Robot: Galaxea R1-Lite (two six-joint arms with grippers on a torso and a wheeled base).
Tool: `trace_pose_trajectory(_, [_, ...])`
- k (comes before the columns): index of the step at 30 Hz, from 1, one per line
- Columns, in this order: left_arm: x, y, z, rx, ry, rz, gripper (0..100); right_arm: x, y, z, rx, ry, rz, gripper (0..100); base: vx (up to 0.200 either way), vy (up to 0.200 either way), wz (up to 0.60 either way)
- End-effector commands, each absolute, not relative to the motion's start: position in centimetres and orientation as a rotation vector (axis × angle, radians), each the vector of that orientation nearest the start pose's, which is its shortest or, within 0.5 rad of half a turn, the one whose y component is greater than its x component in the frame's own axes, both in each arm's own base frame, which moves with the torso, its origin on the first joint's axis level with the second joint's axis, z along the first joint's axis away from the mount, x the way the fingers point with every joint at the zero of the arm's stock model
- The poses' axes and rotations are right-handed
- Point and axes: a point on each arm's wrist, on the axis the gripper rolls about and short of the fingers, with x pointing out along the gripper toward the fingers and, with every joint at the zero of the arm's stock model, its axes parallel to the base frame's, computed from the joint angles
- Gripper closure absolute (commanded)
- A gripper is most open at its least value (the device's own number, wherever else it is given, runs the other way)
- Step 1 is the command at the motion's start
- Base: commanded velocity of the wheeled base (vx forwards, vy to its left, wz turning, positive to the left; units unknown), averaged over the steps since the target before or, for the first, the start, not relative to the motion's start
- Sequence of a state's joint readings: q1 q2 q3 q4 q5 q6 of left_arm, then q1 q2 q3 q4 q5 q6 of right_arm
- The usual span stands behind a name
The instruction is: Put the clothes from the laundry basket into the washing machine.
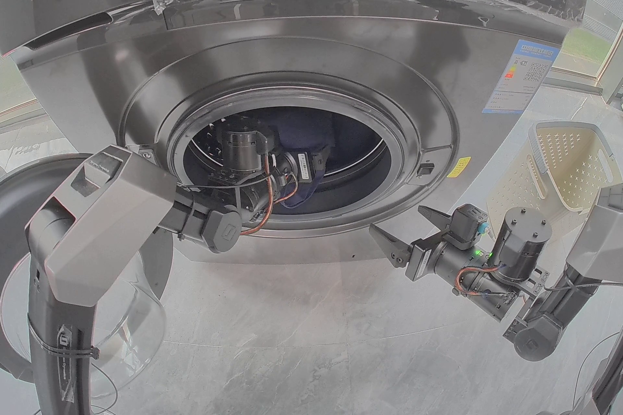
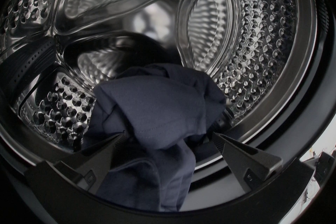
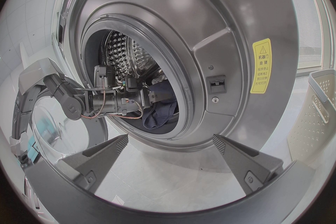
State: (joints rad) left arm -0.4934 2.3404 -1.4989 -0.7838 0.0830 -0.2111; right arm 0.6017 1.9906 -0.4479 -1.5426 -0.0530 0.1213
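Left hand [image 2: 168, 135] sits inside the washing machine [image 1: 363, 53], in its dimpled steel drum [image 2: 266, 25], fingers spread either side of crumpled navy cloth [image 2: 157, 105]. Right hand [image 1: 397, 220], also spread, hovers beside the perforated plastic basket [image 1: 571, 163].

A dark navy garment [image 2: 157, 105] lies crumpled at the front of the perforated steel drum [image 2: 266, 32], with one fold hanging over the lower rim of the opening. The grey front-loading washing machine [image 1: 324, 53] has its round door [image 1: 16, 222] swung open to the left. A cream, perforated laundry basket [image 1: 574, 166] stands just beside the machine on the right.
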Motion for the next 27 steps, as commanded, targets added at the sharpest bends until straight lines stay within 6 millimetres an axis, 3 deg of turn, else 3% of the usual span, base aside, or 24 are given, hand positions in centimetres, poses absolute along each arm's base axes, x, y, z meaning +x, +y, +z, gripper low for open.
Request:
trace_pose_trajectory(1, [41.9, -22.3, 13.6, -0.182, 0.118, -0.406, 0, 25.2, 17.2, 10.1, 0.117, 0.036, 0.548, 0, 0.0, 0.0, 0.0])
trace_pose_trajectory(5, [42.7, -22.6, 10.9, -0.156, 0.166, -0.398, 0, 25.2, 17.2, 10.1, 0.119, 0.035, 0.548, 0, 0.0, 0.0, 0.0])
trace_pose_trajectory(6, [42.9, -22.6, 10.4, -0.14, 0.169, -0.397, 100, 25.2, 17.2, 10.1, 0.119, 0.037, 0.551, 0, 0.0, 0.0, 0.0])
trace_pose_trajectory(14, [44.1, -22.9, 9.5, -0.122, 0.158, -0.393, 100, 25.2, 17.3, 10.1, 0.124, 0.037, 0.551, 0, 0.0, 0.0, 0.0])
trace_pose_trajectory(24, [46.9, -24.2, 14.6, -0.295, -0.13, -0.372, 100, 25.2, 17.2, 10.1, 0.124, 0.037, 0.55, 0, 0.0, 0.0, 0.0])
trace_pose_trajectory(27, [47.7, -24.2, 15.3, -0.319, -0.203, -0.352, 100, 25.2, 17.3, 10.1, 0.124, 0.037, 0.551, 0, 0.0, 0.0, 0.0])
